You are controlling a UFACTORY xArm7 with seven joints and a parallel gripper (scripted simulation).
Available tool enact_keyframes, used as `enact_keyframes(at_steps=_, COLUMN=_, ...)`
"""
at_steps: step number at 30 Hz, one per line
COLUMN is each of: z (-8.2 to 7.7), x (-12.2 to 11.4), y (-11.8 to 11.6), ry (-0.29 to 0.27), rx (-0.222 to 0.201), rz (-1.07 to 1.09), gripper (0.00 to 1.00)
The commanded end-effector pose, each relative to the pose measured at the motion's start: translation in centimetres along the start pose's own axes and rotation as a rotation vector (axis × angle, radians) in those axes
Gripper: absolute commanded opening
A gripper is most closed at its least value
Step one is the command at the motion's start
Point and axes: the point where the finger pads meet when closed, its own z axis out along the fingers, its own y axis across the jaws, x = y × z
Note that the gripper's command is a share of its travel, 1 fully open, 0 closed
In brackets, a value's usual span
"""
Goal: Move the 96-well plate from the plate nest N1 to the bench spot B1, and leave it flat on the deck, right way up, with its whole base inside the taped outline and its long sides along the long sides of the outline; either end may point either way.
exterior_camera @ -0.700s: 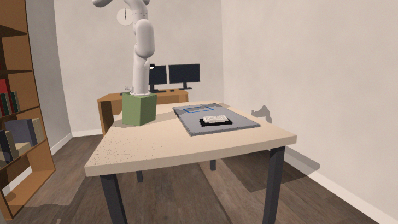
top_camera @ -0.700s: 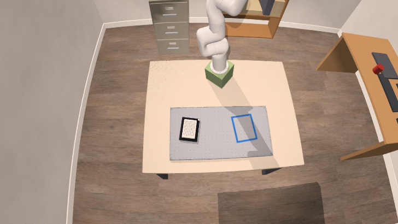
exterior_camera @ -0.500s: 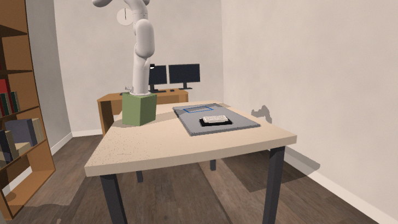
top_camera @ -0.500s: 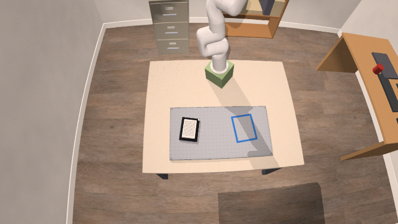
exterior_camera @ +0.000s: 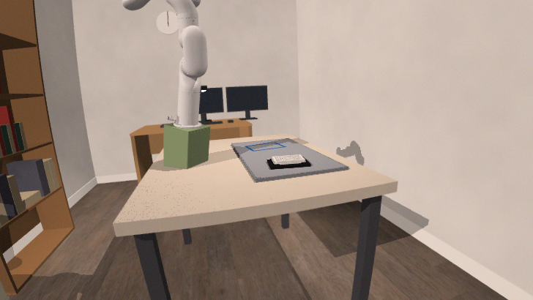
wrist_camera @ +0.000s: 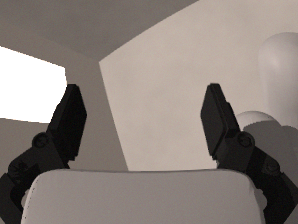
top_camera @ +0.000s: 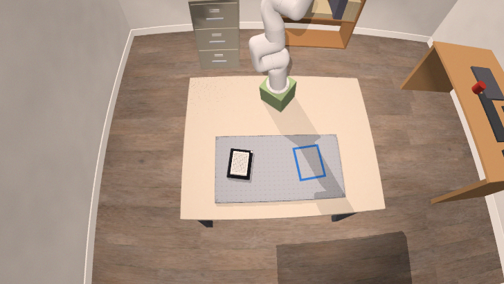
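The white 96-well plate [top_camera: 240, 162] sits flat in the black plate nest [top_camera: 239, 164] on the left part of the grey deck [top_camera: 278, 168]. It also shows in the exterior view [exterior_camera: 288, 159]. The blue taped outline [top_camera: 309, 162] lies on the right part of the deck, with nothing inside it. My gripper [wrist_camera: 143, 98] shows only in the wrist view. It is open wide, holds nothing, and points at the walls and ceiling, high above the table. The arm rises out of the top and exterior views.
The arm stands on a green block [top_camera: 277, 92] at the back of the beige table. A filing cabinet [top_camera: 214, 32], a bookshelf [top_camera: 322, 24] and a side desk [top_camera: 469, 105] stand around the table.
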Motion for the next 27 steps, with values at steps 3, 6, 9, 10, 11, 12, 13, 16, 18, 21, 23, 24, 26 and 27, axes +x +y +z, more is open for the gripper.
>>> enact_keyframes(at_steps=3, z=0.8, x=2.5, y=-1.2, ry=-0.020, rx=0.009, rz=0.021, gripper=1.00)
enact_keyframes(at_steps=6, z=1.1, x=3.3, y=-1.6, ry=-0.020, rx=0.009, rz=0.021, gripper=1.00)
enact_keyframes(at_steps=9, z=1.6, x=4.6, y=-2.1, ry=-0.052, rx=0.023, rz=0.074, gripper=1.00)
enact_keyframes(at_steps=10, z=1.8, x=5.1, y=-2.2, ry=-0.052, rx=0.023, rz=0.074, gripper=1.00)
enact_keyframes(at_steps=11, z=2.0, x=5.5, y=-2.4, ry=-0.052, rx=0.023, rz=0.074, gripper=1.00)
enact_keyframes(at_steps=12, z=2.0, x=5.5, y=-2.4, ry=-0.052, rx=0.023, rz=0.074, gripper=1.00)
enact_keyframes(at_steps=13, z=2.0, x=5.5, y=-2.4, ry=-0.052, rx=0.023, rz=0.074, gripper=1.00)
enact_keyframes(at_steps=16, z=2.6, x=6.9, y=-2.8, ry=-0.052, rx=0.023, rz=0.074, gripper=1.00)
enact_keyframes(at_steps=18, z=2.8, x=7.4, y=-3.0, ry=-0.052, rx=0.023, rz=0.074, gripper=1.00)
enact_keyframes(at_steps=21, z=3.5, x=8.7, y=-3.2, ry=-0.073, rx=0.025, rz=0.129, gripper=1.00)
enact_keyframes(at_steps=23, z=4.0, x=9.6, y=-3.4, ry=-0.073, rx=0.025, rz=0.129, gripper=1.00)
enact_keyframes(at_steps=24, z=4.2, x=10.0, y=-3.5, ry=-0.073, rx=0.025, rz=0.129, gripper=1.00)
enact_keyframes(at_steps=26, z=4.7, x=10.9, y=-3.6, ry=-0.073, rx=0.025, rz=0.129, gripper=1.00)
enact_keyframes(at_steps=27, z=4.9, x=11.3, y=-3.7, ry=-0.073, rx=0.025, rz=0.129, gripper=1.00)
